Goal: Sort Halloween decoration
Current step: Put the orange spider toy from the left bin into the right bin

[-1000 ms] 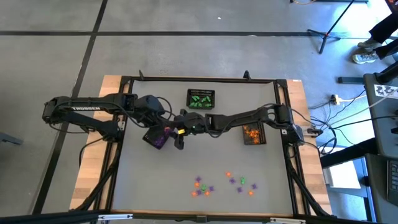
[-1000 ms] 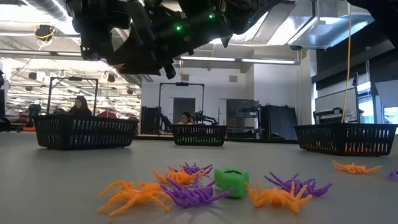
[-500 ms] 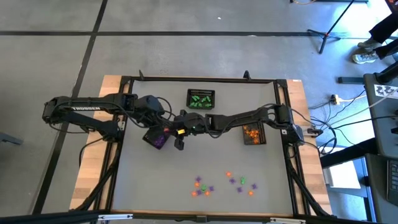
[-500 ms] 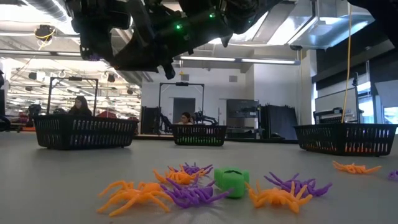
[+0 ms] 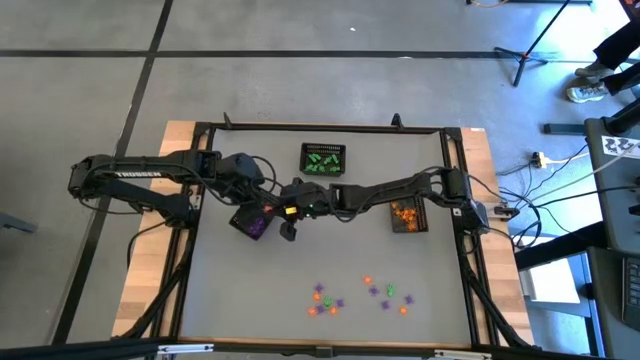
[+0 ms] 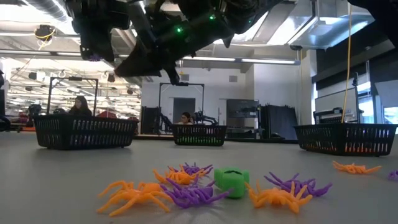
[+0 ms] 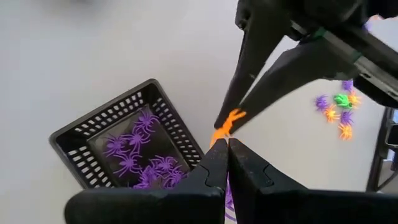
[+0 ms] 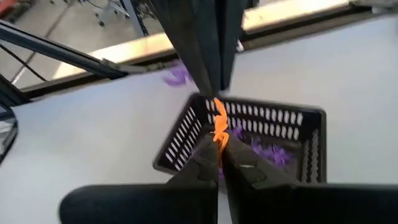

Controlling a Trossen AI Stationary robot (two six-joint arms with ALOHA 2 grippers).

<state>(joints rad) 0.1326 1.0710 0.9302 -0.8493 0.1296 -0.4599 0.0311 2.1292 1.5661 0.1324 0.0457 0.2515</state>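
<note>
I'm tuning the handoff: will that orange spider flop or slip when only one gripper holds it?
Probably light: the orange spider hangs between the left gripper and right gripper fingertips without sagging. Its thin legs look bendy, so it may twist. Glossy plastic pinched at an edge could slip.

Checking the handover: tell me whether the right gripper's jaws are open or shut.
Shut on the small orange plastic spider: the right gripper pinches it, and the left gripper pinches its other end.

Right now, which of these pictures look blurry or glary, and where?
Low view: the nearby orange spider is sharp, while the arms overhead show as dark shapes against bright ceiling lights. Left wrist view: the purple spiders' basket is crisp, its own tool soft. Right wrist view: the orange spider and the basket behind it look blurred. High view: evenly lit, bluish at right.
</note>
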